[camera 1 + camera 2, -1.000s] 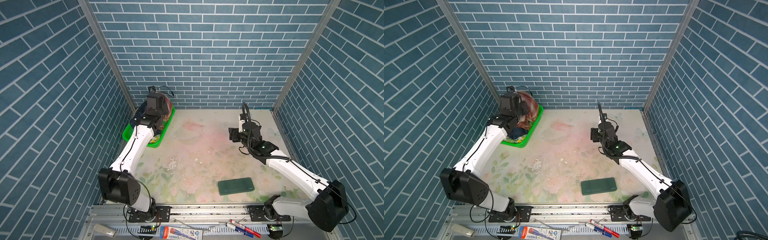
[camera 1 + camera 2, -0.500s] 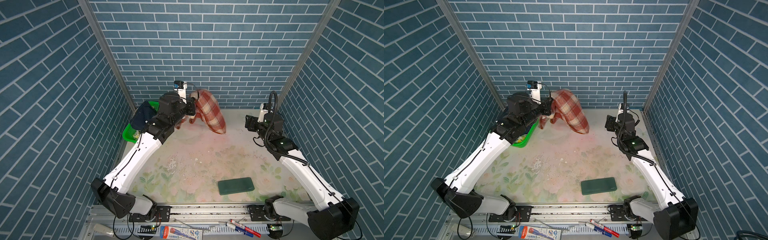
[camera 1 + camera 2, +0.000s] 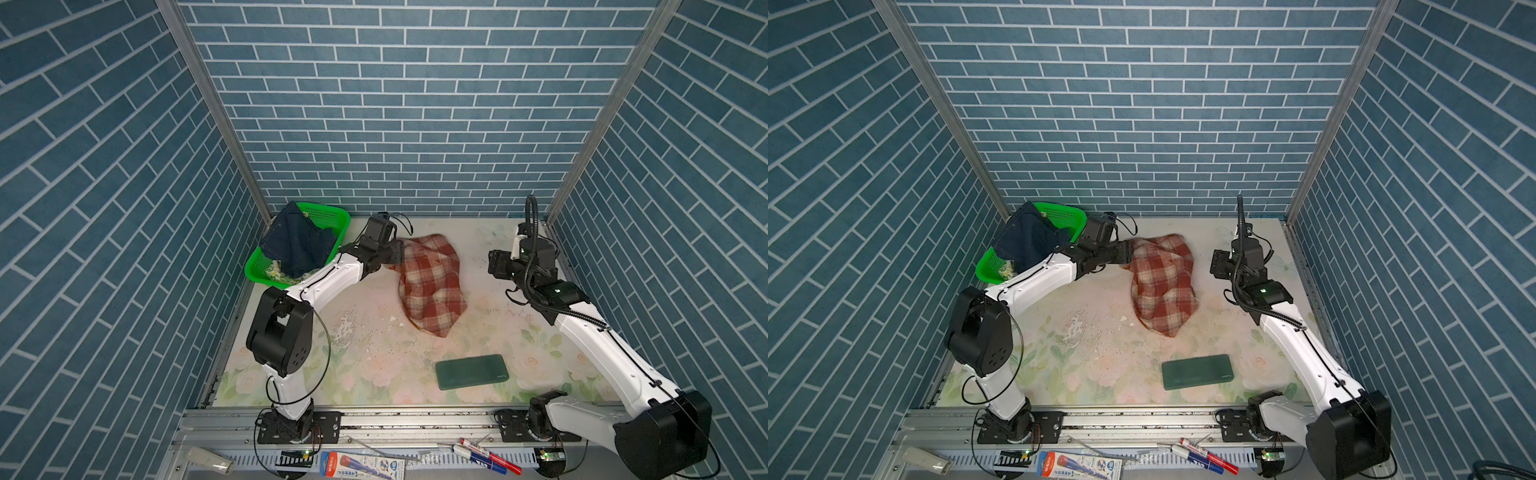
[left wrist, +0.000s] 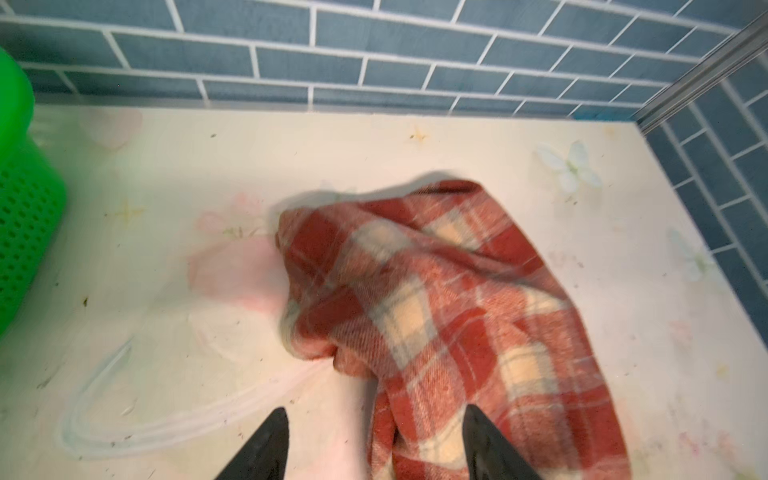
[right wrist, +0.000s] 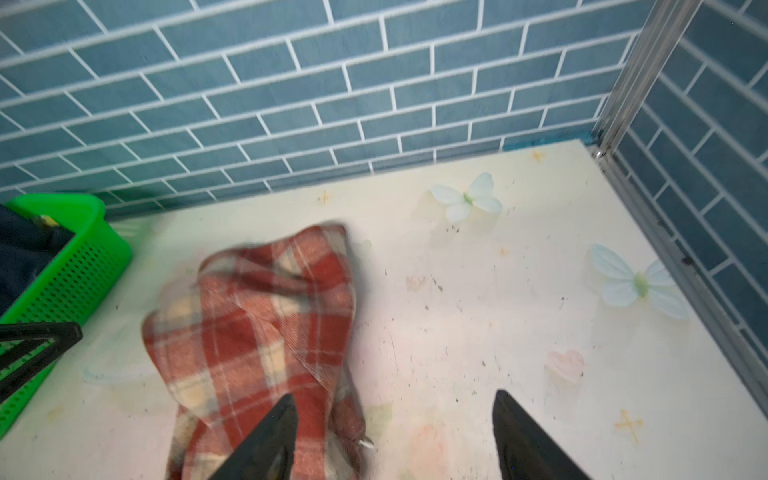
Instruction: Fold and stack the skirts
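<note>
One table point(image 3: 519, 345) at the laying-out step: one plaid skirt point(image 3: 432, 282) lies rumpled near the back edge's middle, one green basket point(image 3: 332, 216) in the back-left corner holds one denim skirt point(image 3: 295, 245) and one lemon-print skirt point(image 3: 277, 272), and the left gripper point(image 4: 374, 411) and right gripper point(image 5: 395, 395), both spread and empty, likely must next flatten the plaid.

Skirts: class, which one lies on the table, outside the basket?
The red plaid skirt; the denim skirt and the cream printed skirt are in the green basket.
</note>
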